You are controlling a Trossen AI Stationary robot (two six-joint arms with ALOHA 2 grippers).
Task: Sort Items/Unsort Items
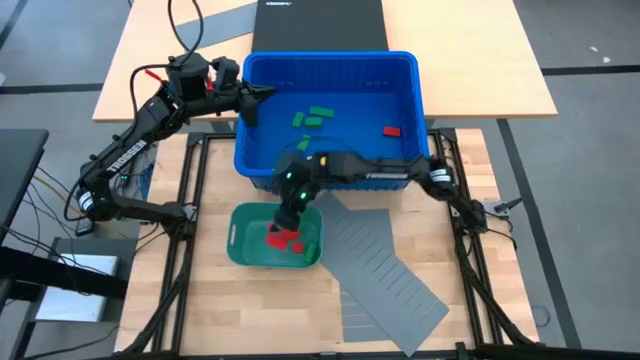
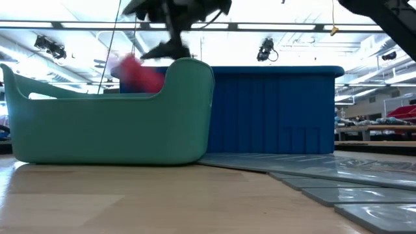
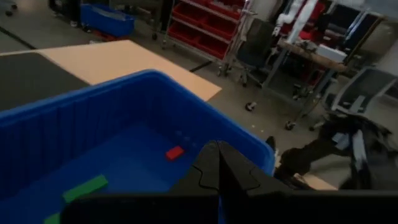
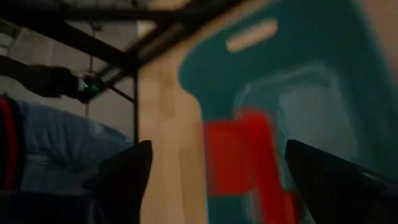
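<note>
My right gripper [image 1: 287,215] hangs open over the teal tray [image 1: 240,240]. Below its spread fingers [image 4: 134,168] a red block [image 4: 242,158] shows blurred and touches neither finger. In the low view that red block [image 2: 138,73] is at the height of the tray's rim [image 2: 97,97]. Red blocks [image 1: 283,238] and a green one [image 1: 308,248] lie in the tray. The blue bin [image 1: 410,90] holds green blocks [image 1: 318,117] and a red one [image 1: 391,130]. My left gripper [image 3: 217,168] is shut and holds nothing, over the bin's left wall [image 1: 240,120].
A flat grey slotted sheet [image 1: 385,265] lies on the table to the right of the tray, reaching from the bin toward the near edge. The bin stands right behind the tray. Black frame bars [image 1: 190,200] run along the table's sides.
</note>
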